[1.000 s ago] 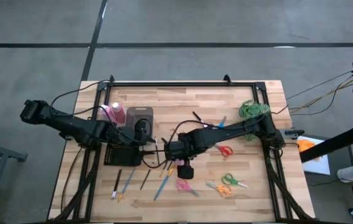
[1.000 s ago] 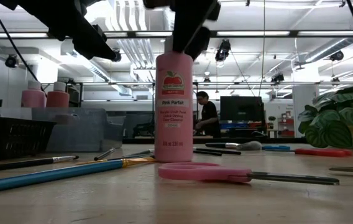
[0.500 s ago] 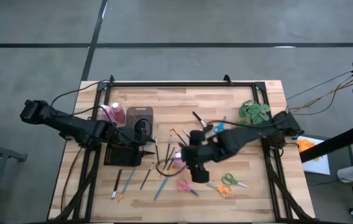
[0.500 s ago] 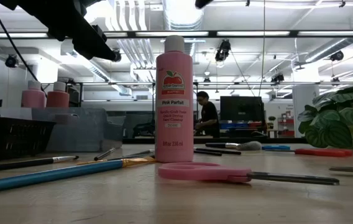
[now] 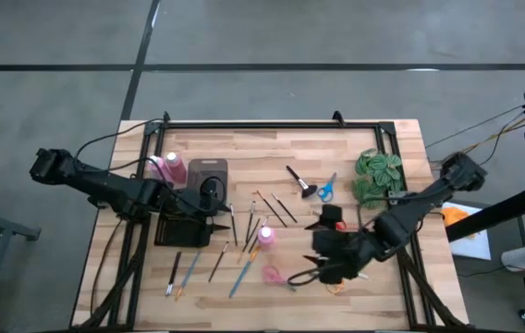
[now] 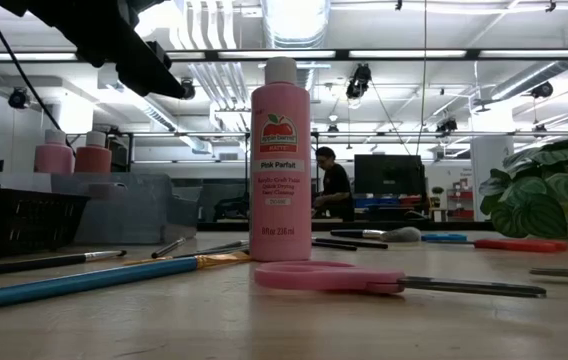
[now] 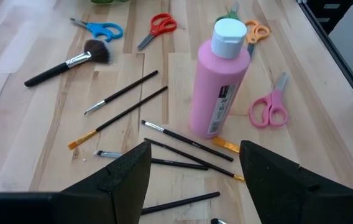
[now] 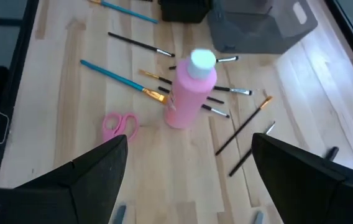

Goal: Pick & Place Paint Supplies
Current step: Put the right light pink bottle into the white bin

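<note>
Between picks: pink bottle [image 5: 265, 235] standing upright mid-bench among scattered brushes [image 5: 262, 211], right tool [image 5: 323, 270] wide open and empty over the right-middle of the table, left tool [image 7: 192, 171] open, empty, by the black basket [image 5: 182, 229]; likely next, the right tool drawing further away from the bottle.

From overhead my light is even and flat; the wooden table [image 5: 272, 148] reads bright, with only faint, short shadows under the arms. At table height, ceiling strip lights [image 6: 294, 20] blow out to white glare, and the pink scissors [image 6: 364, 278] nearest the lens go soft. My left gripper [image 7: 192, 171] shows as dark, blurred fingers, and beyond them the pink bottle [image 7: 219, 81] is crisp. The right gripper [image 8: 189, 168] looks equally murky.
</note>
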You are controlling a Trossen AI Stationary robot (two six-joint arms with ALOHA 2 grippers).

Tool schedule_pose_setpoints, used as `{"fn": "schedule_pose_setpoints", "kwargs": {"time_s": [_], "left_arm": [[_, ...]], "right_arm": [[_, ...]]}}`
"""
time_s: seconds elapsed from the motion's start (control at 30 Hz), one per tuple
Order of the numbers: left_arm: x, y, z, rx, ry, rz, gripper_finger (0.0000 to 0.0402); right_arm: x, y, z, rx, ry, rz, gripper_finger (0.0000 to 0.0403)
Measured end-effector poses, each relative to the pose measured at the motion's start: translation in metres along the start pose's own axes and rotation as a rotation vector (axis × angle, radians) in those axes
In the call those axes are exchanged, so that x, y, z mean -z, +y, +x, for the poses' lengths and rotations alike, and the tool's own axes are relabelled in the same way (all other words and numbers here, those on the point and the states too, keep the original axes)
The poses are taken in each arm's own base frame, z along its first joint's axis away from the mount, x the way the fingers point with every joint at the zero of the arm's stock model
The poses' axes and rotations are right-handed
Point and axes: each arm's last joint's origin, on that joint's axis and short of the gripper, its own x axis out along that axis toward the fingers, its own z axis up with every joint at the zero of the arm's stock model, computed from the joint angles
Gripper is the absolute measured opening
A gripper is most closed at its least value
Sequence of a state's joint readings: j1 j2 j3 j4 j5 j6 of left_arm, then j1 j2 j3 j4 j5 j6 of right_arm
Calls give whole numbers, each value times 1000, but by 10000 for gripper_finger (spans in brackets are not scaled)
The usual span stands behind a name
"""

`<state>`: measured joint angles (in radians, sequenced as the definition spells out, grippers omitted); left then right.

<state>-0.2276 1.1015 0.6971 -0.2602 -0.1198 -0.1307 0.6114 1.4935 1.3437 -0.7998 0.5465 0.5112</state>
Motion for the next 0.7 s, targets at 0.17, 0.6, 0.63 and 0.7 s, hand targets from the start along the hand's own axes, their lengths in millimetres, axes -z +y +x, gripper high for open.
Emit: {"fn": "schedule_pose_setpoints", "kwargs": {"time_s": [0.17, 0.6, 0.63, 0.7], "left_arm": [[0, 0, 0, 0, 3, 0, 245], [1, 0, 0, 0, 7, 1, 245], [1, 0, 0, 0, 7, 1, 245], [1, 0, 0, 0, 7, 1, 245]], "right_arm": [[35, -10, -3, 9, -51, 2, 340], [108, -38, -25, -129, -324, 51, 341], [112, -41, -28, -139, -349, 41, 341], [117, -45, -33, -166, -396, 14, 341]]}}
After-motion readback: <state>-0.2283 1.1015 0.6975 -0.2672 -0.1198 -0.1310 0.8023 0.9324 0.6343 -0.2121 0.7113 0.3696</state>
